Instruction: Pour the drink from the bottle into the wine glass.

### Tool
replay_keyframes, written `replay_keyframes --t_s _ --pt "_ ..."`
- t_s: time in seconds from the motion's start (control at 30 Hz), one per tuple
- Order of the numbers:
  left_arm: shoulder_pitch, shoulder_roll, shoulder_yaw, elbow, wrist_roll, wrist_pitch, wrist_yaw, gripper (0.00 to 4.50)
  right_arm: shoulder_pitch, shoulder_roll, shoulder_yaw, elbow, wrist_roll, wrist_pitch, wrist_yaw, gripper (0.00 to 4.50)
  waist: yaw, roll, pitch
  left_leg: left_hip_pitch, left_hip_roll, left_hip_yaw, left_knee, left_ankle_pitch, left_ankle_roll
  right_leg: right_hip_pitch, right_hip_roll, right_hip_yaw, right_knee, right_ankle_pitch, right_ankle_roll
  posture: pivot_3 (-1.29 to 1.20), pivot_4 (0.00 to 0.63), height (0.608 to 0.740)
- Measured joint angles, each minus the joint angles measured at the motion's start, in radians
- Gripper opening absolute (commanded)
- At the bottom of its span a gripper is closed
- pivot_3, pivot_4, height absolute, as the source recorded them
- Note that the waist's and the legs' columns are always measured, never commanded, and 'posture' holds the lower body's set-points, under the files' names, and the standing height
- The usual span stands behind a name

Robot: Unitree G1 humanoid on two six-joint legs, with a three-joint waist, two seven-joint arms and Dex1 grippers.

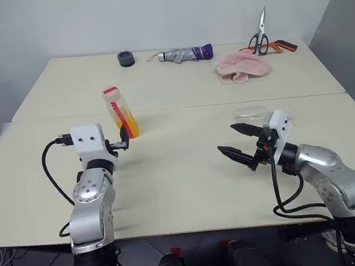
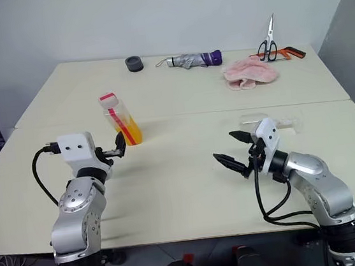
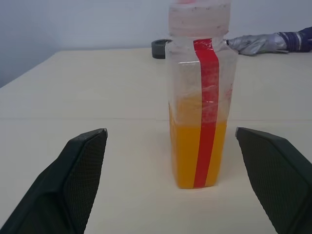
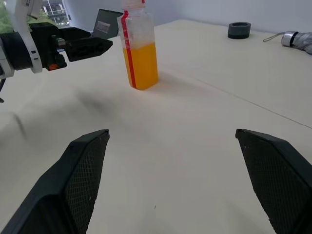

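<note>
Table (image 1: pixel 188 170), pale beige, broad, bears everything. Right gripper (image 1: pixel 239 140) well right of bottle, jaws spread wide, empty. Left gripper (image 1: pixel 125 143) just before bottle, fingers (image 3: pixel 78 175) apart, not touching it. Small clear squarish plastic bottle (image 1: pixel 120 112) with red stripe stands upright, orange drink (image 3: pixel 197 153) in lower part. Clear wine glass (image 1: pixel 258 112), faint, apparently lying behind right gripper.

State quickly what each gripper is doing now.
Left gripper: open, holding nothing, fingers just short of the bottle.
Right gripper: open, empty.
</note>
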Motion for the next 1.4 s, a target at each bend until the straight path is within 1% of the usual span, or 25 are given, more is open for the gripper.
replay_keyframes --t_s 0.37,0.57,0.87,1.07,1.2,1.4 --pt "-0.120 -0.036 -0.033 0.107 0.042 -0.004 0.053 4.50 -0.022 0.017 0.001 0.031 -0.013 -0.024 -0.004 4.43 0.000 0.000 0.000 0.000 0.000 0.000 0.000 0.000 0.000 0.000 0.000 0.000 0.000 0.001 0.000 0.00 0.150 0.740" --pt "-0.145 -0.038 -0.048 0.146 0.048 -0.016 0.063 4.50 -0.045 0.020 0.002 0.026 -0.012 -0.018 -0.017 4.43 0.000 0.000 0.000 0.000 0.000 0.000 0.000 0.000 0.000 0.000 0.000 0.000 0.000 0.001 0.000 0.00 0.150 0.740" --pt "-0.202 -0.037 -0.046 0.196 0.048 -0.016 0.068 4.50 -0.097 0.021 0.003 -0.015 0.016 0.048 -0.027 4.43 -0.001 0.000 0.000 0.000 0.000 0.000 0.000 0.000 0.000 0.000 0.000 0.000 0.000 0.001 0.000 0.00 0.150 0.740" --pt "-0.208 -0.038 -0.042 0.233 0.043 -0.016 0.069 4.50 -0.142 0.013 0.007 -0.046 0.054 0.070 0.010 4.43 0.000 0.000 0.000 -0.001 0.000 -0.001 0.000 0.000 0.000 0.000 -0.001 -0.001 0.000 0.002 0.000 0.00 0.150 0.740" --pt "-0.231 -0.037 -0.035 0.258 0.040 -0.019 0.069 4.50 -0.168 0.006 0.023 -0.047 0.049 0.069 0.044 4.43 0.000 0.000 0.000 -0.001 0.000 -0.001 0.000 0.000 0.000 0.000 -0.001 -0.001 0.000 0.002 0.000 0.00 0.150 0.740" --pt "-0.252 -0.037 -0.025 0.282 0.041 -0.021 0.069 4.50 -0.188 0.014 0.047 -0.041 0.039 0.063 0.047 4.43 0.000 0.000 0.000 -0.001 0.000 -0.001 0.000 0.000 0.000 0.000 -0.001 -0.002 0.000 0.002 0.000 0.00 0.150 0.740"
